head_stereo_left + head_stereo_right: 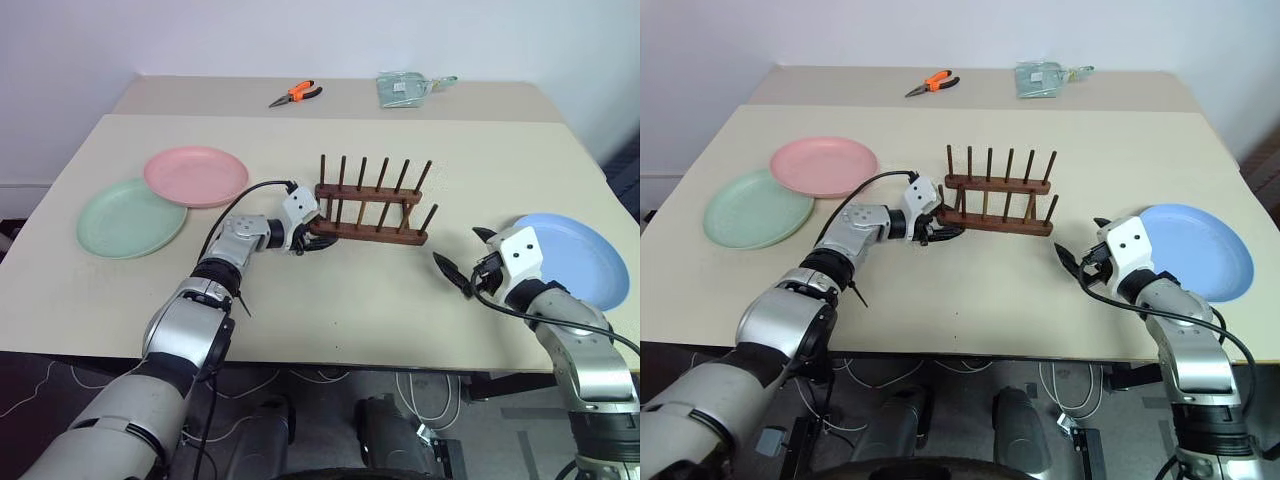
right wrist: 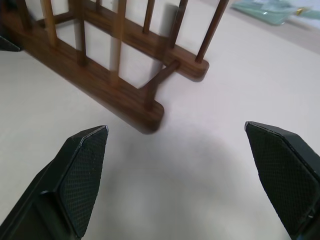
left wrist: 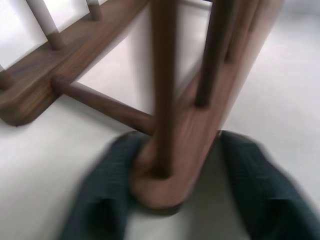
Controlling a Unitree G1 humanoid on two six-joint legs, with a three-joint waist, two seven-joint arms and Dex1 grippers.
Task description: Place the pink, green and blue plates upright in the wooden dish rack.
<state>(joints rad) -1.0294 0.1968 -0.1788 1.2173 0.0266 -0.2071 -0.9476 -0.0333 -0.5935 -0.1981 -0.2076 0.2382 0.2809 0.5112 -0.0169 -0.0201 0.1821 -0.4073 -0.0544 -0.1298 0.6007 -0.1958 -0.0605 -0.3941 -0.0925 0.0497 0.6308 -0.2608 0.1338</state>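
Left gripper [image 3: 170,200]: your fingers straddle the wooden dish rack [image 1: 372,226] rail end, closing around it.
Right gripper [image 2: 182,175]: yours gapes wide, holding nothing.

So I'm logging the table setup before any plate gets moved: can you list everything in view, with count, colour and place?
pink plate: one, pastel pink, far left of the table, its edge overlapping the green plate.
green plate: one, pale mint, left of the table, flat.
blue plate: one, light blue, right of the table, flat.
wooden dish rack: one, dark brown, mid-table, no plates in it.
pliers: one, orange-handled, far side.
clear bag: one, greenish, far side.
table: one, beige.
left gripper: black fingers either side of the rack's near rail end.
right gripper: black, open, between rack and blue plate.
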